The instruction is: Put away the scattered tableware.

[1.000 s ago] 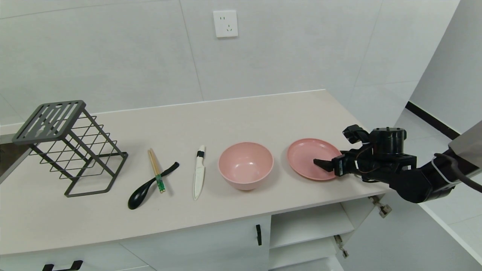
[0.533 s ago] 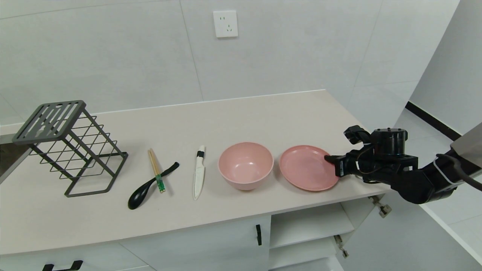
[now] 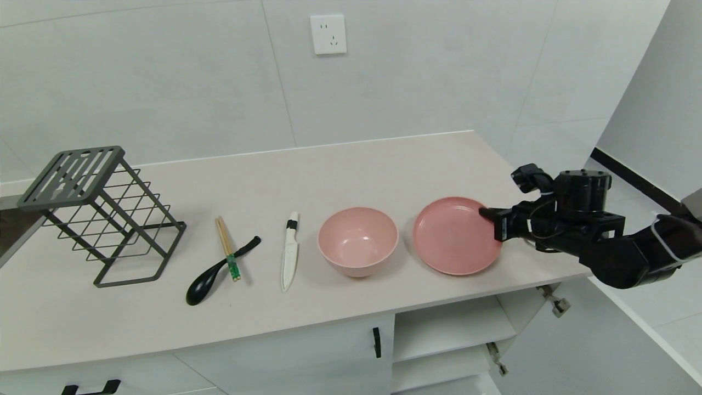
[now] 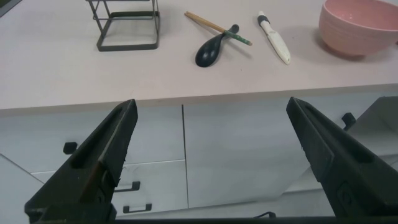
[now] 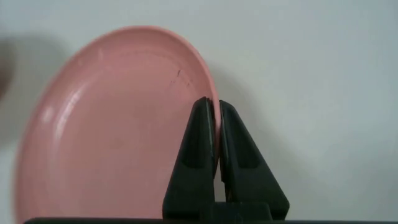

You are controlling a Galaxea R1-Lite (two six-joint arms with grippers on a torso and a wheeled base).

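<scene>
White tiles cover the wall behind a long pale counter (image 3: 340,164), and a wall socket (image 3: 328,34) sits high up on the tiles. On the right end of the counter is the pink plate (image 3: 455,236). The right gripper (image 3: 488,215) pinches the plate's rim tight on the side away from the bowl, and the plate looks tipped up a little there. Just beside the plate, to the left, sits the pink bowl (image 3: 357,240). Next comes the white knife (image 3: 290,250), then the black spoon (image 3: 216,271) with the chopsticks (image 3: 227,247) lying across its handle. At the far left stands the dark wire rack (image 3: 98,211). The left gripper (image 4: 211,106) hangs low in front of the white cupboards, with its two fingers spread wide and nothing between them.
</scene>
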